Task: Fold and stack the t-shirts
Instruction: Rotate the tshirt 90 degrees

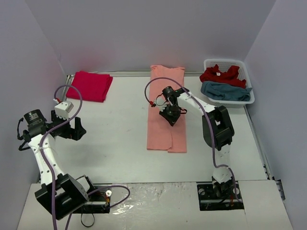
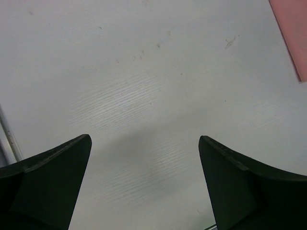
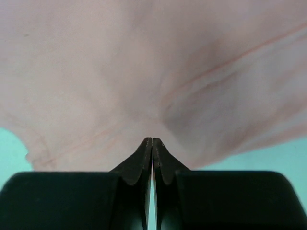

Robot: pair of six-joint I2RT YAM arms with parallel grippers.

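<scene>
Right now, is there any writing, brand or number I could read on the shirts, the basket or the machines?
No readable text anywhere.
White tag on the red t-shirt in the basket: too small to read.
Round cap on the left arm: pale marks, too blurred to read.

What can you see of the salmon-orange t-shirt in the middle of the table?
The salmon-orange t-shirt is soft plain cloth, folded lengthwise into a long narrow strip. It lies on the white table, running from the far edge toward the arms. Its near end shows two overlapping layers. The right gripper sits over its middle, shut, and holds none of the cloth. Nothing else touches it.
</scene>
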